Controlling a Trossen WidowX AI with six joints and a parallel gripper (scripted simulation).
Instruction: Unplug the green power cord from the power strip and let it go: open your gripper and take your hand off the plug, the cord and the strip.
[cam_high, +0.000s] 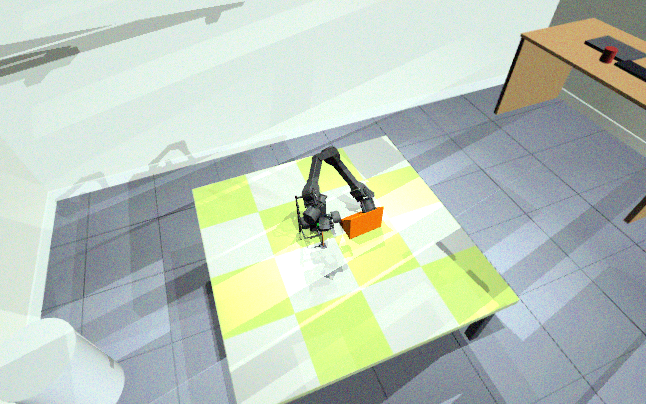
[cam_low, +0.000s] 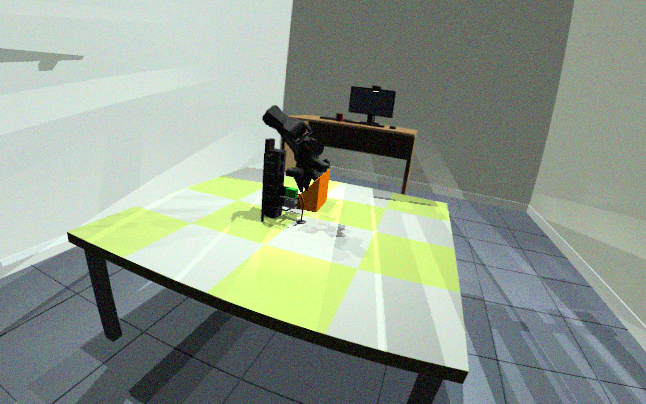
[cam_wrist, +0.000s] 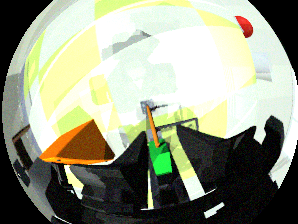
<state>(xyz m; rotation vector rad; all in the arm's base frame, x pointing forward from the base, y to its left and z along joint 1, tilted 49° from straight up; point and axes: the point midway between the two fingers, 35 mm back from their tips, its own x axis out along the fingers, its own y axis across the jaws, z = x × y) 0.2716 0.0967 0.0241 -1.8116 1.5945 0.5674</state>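
Top view. Chequered green-and-white bench (cam_high: 400, 310). Arm (cam_high: 327, 155) arches over from its base beside the orange block (cam_high: 363, 222) and comes down at 9 o'clock of that block. Gripper (cam_high: 321, 228) points down near a speck of green, the plug (cam_high: 318, 225). Power strip (cam_high: 301, 216) is hidden under the wrist. Too small here to read the fingers. A wooden desk (cam_high: 550, 55) sits at 2 o'clock, well apart.

Exterior view. Power strip (cam_low: 274, 180) stands upright on the bench (cam_low: 320, 280) as a dark tower. Green plug (cam_low: 290, 192) sits against the strip's low side at 3 o'clock, seated in it as far as I can tell. Cord (cam_low: 301, 206) loops down from the plug to the bench top. Gripper (cam_low: 299, 182) hangs just above the plug, at its 1 o'clock; contact cannot be told. Orange block (cam_low: 318, 191) is just beyond, at 3 o'clock.

Wrist view. Fisheye. Green plug (cam_wrist: 160, 161) lies dead centre low, in the gap of the gripper (cam_wrist: 160, 177), dark fingers flanking at 9 and 3 o'clock. Cord (cam_wrist: 153, 129) runs off toward 12 o'clock. Fingers are released, part-way apart, grasping nothing. Orange block (cam_wrist: 76, 145) is at 9 o'clock.
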